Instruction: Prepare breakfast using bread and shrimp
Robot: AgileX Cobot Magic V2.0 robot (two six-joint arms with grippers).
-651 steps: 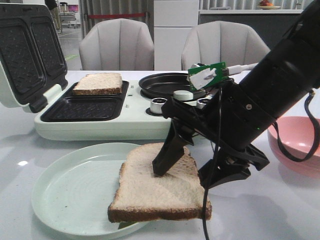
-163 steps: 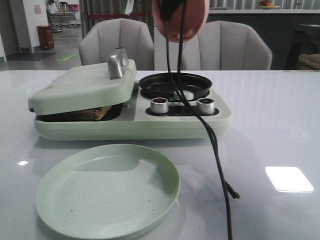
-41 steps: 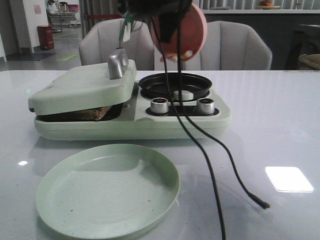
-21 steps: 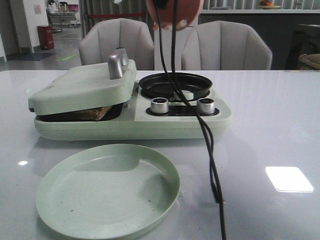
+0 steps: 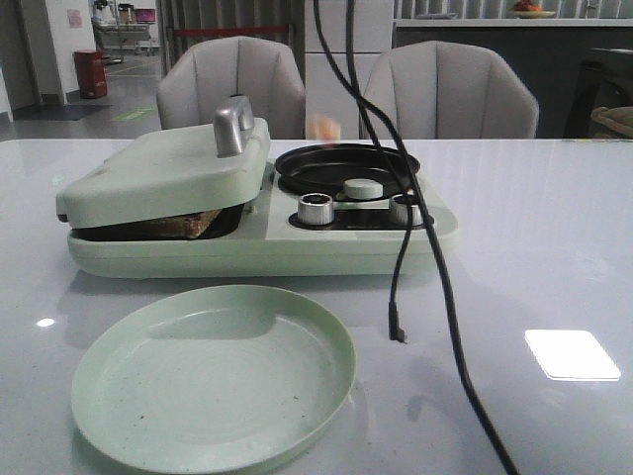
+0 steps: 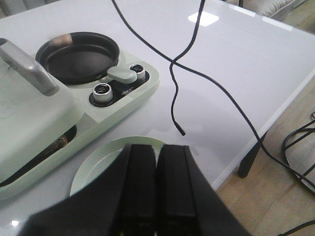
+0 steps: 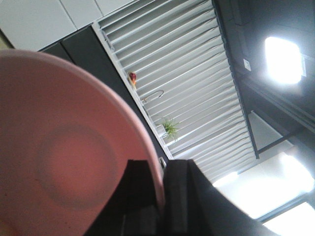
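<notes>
While the lid [image 5: 163, 170] of the pale green sandwich maker [image 5: 259, 234] sits lowered at the left centre of the front view, a brown edge of bread [image 5: 184, 225] shows in the dark gap beneath it, pressed between lid and lower plate. A silver handle [image 5: 231, 125] stands up from the lid's top. To the right on the same appliance lies a round black pan [image 5: 346, 164], and just above its left rim a small blurred orange-pink smear, probably a shrimp [image 5: 322, 127], is in mid-air; its shape cannot be made out. In front of the pan are two silver knobs [image 5: 316, 208] with a pale green switch [image 5: 361, 187] between them. An empty-looking light green plate [image 5: 213, 374] rests on the white table [image 5: 554, 267] in the lower left, near the appliance's front edge. Two black cables [image 5: 401, 228] hang down from the top centre of the frame; one ends loose above the table, right of the plate.

From the left wrist view, the left gripper [image 6: 157, 182] has its black fingers pressed together with nothing between them, hovering over the plate's near side. From the right wrist view, the right gripper [image 7: 162, 189] is clamped on the rim of a pink bowl [image 7: 64, 147], which is tipped so the camera looks past it to a ceiling and slatted wall.
</notes>
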